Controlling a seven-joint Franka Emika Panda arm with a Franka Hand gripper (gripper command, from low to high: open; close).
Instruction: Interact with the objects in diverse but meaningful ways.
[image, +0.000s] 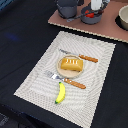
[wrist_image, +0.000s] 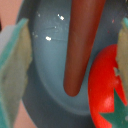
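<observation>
Probably light, stiff plastic toys, slick skins. Dark brown sausage (wrist_image: 80, 45) in grey bowl (wrist_image: 47, 75); best hold: across mid-length. Round red tomato (wrist_image: 107, 85) beside it would roll; pinch across widest part. Claw (wrist_image: 70, 60) spread, straddling sausage, pinching nothing. Counts: one sausage, one tomato, one scored orange-brown bread loaf (image: 71, 65) on tan plate mid-frame, one curved yellow banana (image: 60, 93) lower centre on placemat.

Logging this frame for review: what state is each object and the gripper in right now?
Bread loaf: lying on the plate.
Banana: flat on the placemat, beside the fork.
Knife: on the placemat, at the plate's far edge.
Sausage: in the grey bowl, between the open fingers.
Tomato: in the same bowl.
Gripper: open, over the bowl.
</observation>
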